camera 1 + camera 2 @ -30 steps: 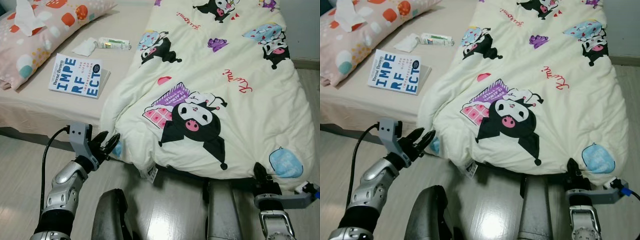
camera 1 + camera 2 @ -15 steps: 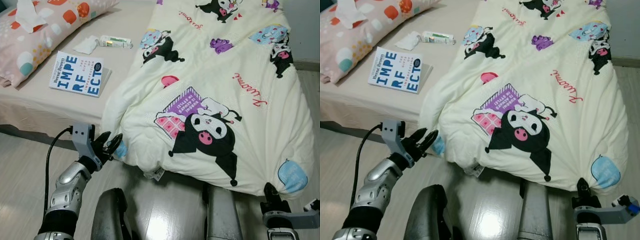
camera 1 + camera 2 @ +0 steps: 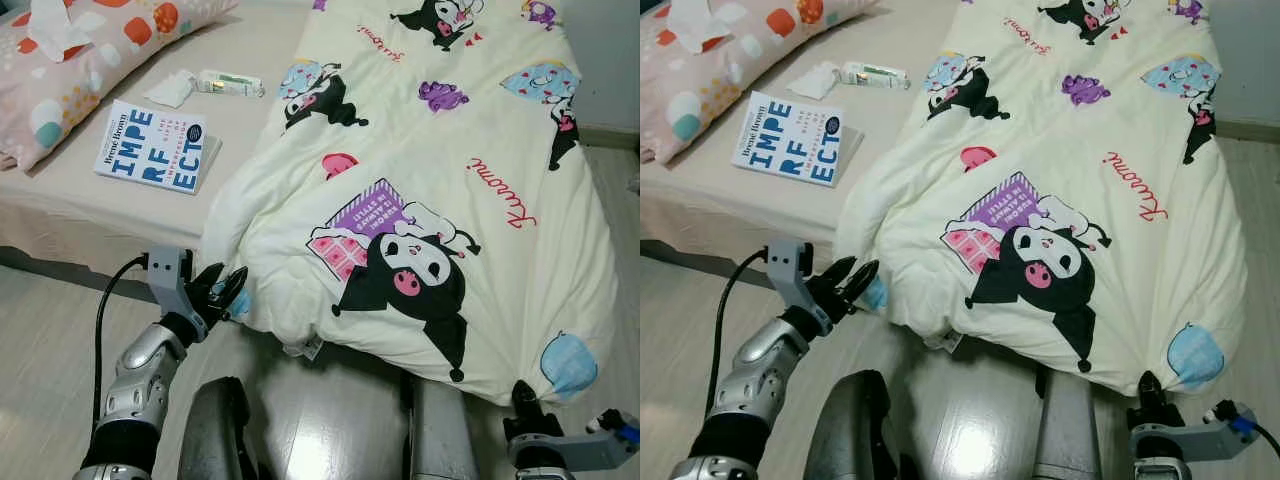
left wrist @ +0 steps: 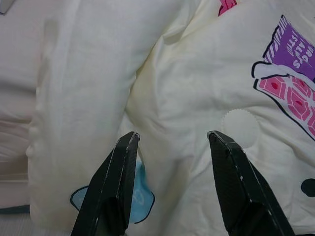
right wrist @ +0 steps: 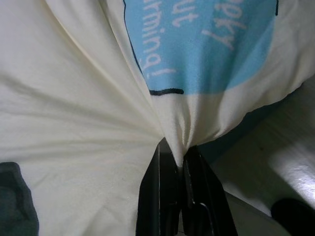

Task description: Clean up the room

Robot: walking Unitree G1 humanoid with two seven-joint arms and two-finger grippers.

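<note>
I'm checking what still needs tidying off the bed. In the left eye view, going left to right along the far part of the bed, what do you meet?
Pink spotted pillow → crumpled white tissue → small white-and-green tube → cream cartoon-print duvet.

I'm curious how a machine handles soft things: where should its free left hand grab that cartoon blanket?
Probably the blanket's near left corner, by the small blue print. It hangs off the bed edge as a loose fold, so the open left hand could close around it from the floor side, mirroring the right hand, already pinching the other corner.
</note>
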